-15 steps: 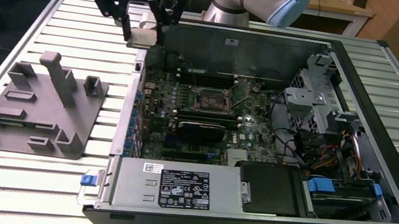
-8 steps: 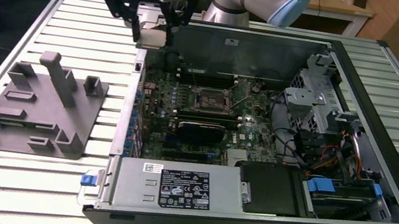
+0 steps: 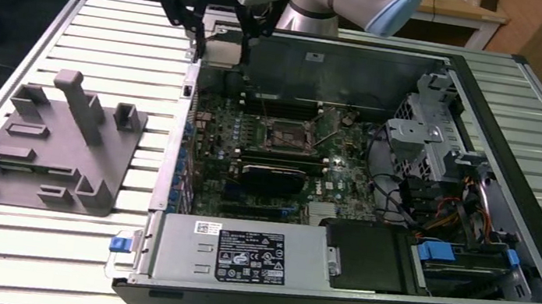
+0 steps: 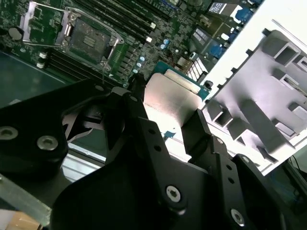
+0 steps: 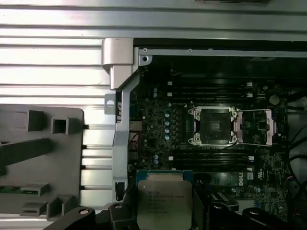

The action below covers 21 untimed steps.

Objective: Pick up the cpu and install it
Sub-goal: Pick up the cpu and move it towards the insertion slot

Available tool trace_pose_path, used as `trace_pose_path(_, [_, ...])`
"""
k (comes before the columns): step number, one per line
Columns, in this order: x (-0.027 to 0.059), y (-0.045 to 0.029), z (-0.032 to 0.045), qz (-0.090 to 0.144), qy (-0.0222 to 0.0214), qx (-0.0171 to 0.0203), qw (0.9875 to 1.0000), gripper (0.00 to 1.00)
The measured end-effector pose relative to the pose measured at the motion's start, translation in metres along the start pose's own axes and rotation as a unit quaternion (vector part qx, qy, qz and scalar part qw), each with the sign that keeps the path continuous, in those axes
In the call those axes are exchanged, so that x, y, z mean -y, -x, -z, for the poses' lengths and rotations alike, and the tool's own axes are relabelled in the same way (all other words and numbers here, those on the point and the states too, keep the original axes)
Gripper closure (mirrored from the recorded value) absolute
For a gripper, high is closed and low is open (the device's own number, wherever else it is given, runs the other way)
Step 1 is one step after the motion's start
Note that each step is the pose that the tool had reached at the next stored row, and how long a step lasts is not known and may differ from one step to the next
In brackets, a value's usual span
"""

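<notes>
The claw (image 4: pixel 169 120) is gripping the cpu (image 5: pixel 164 203) above the motherboard (image 5: pixel 158 120). The open socket (image 5: pixel 213 125) is probably demanding exact alignment

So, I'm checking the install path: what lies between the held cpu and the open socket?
In the first wrist view, a stretch of motherboard with rows of memory slots lies between the cpu and the socket.

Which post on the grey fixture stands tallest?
The slim middle post on the grey fixture; the posts either side of it are clearly shorter.
</notes>
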<state>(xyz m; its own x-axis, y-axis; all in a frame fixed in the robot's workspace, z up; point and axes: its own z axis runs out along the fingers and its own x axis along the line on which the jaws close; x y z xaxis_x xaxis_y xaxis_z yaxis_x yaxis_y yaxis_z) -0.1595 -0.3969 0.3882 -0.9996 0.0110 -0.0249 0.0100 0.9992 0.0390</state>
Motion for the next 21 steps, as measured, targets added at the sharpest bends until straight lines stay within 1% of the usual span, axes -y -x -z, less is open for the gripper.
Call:
trace_pose_path(7, [-0.0011, 0.0183, -0.0005, 0.000, 0.0000, 0.0000, 1.0000, 0.45])
trace_pose_path(10, [-0.0015, 0.0243, -0.0006, 0.000, 0.0000, 0.0000, 1.0000, 0.45])
trace_pose_path(12, [-0.0017, 0.0266, -0.0007, 0.000, -0.0001, 0.0000, 1.0000, 0.45])
trace_pose_path(18, [-0.0017, 0.0272, -0.0008, 0.000, 0.0000, 0.0000, 1.0000, 0.45])
trace_pose_path(21, [-0.0017, 0.0297, -0.0027, 0.000, -0.0001, -0.0002, 1.0000, 0.45])
